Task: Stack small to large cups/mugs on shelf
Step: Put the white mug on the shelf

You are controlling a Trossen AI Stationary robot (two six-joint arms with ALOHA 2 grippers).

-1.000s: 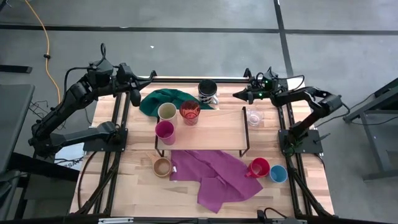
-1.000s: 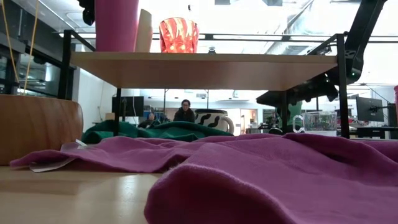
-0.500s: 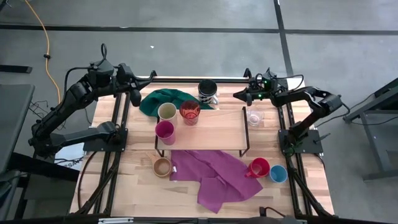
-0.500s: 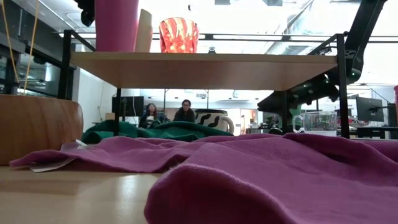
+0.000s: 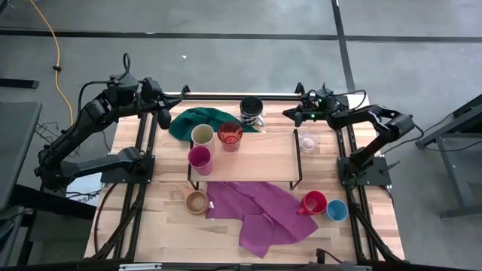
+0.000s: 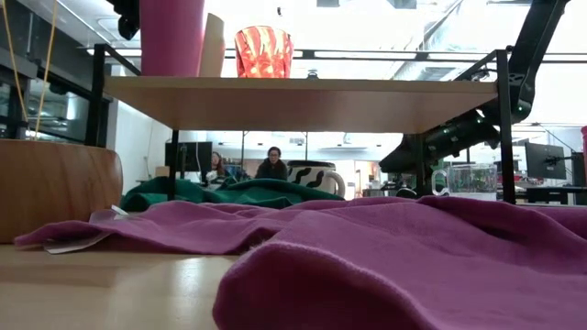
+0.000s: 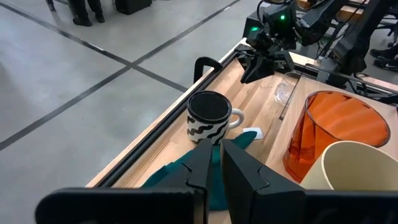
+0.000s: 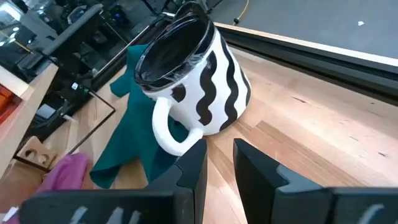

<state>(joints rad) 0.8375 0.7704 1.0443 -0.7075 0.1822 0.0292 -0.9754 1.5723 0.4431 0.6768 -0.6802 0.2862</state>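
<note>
While the right gripper [image 5: 288, 114], jaws apart and empty, faces the striped mug [image 5: 251, 111], a misaligned close could tip it.

Right pincer [image 5: 286, 114] hovers with jaws parted, empty; left pincer [image 5: 164, 120] waits, jaws nearly closed.

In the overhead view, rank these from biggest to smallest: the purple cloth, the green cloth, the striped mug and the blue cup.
1. Purple cloth, clearly the largest.
2. Green cloth.
3. Striped mug.
4. Blue cup, which looks only slightly smaller than the mug, so that last ranking is close.
</note>
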